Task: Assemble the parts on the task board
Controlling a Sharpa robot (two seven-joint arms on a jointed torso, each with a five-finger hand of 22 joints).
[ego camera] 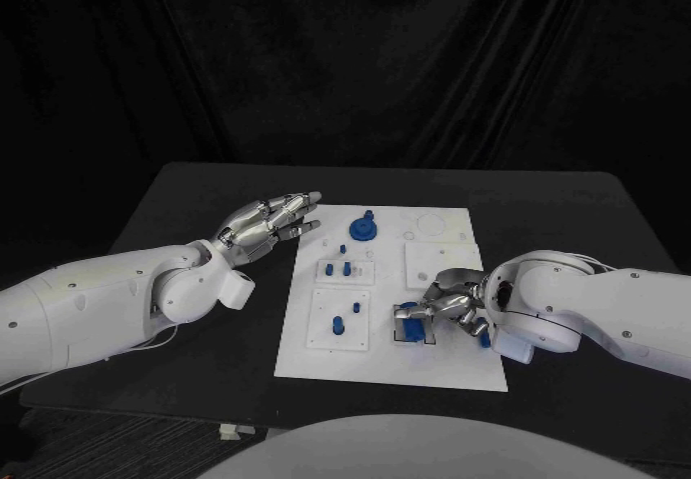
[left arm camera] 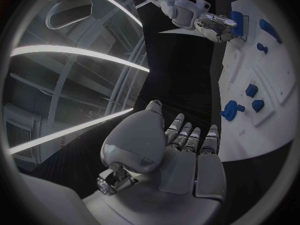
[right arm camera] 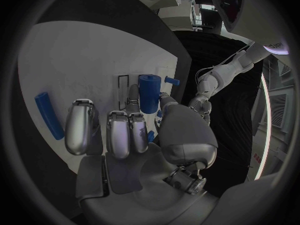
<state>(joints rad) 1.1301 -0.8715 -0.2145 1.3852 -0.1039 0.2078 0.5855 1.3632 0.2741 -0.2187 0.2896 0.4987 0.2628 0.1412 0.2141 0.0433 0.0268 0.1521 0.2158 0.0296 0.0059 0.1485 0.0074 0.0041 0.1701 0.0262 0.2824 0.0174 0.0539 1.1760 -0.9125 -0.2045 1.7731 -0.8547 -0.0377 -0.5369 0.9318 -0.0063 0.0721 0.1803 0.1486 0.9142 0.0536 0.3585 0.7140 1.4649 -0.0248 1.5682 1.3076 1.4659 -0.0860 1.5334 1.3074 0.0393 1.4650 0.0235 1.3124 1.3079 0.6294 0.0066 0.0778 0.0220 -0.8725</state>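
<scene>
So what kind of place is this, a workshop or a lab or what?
Probably a robotics lab or test cell, set up for an assembly trial. A white task board with small blue parts lies on a black table against a dark backdrop, and the left hand and right hand work over it.

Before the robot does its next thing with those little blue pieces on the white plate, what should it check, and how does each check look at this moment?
1. Right hand has hold of a part: cannot tell; its fingers curl around the blue cylinder, but a firm grip is not clear.
2. Blue cylinder stands upright at its frame: no, it lies on its side in the right wrist view.
3. Left hand is out of the way: ok, it hovers open at the far left edge of the task board, holding nothing.
4. Other parts undisturbed: ok, the round blue part sits apart from both hands.
5. Loose blue bar clear of the fingers: ok.
</scene>
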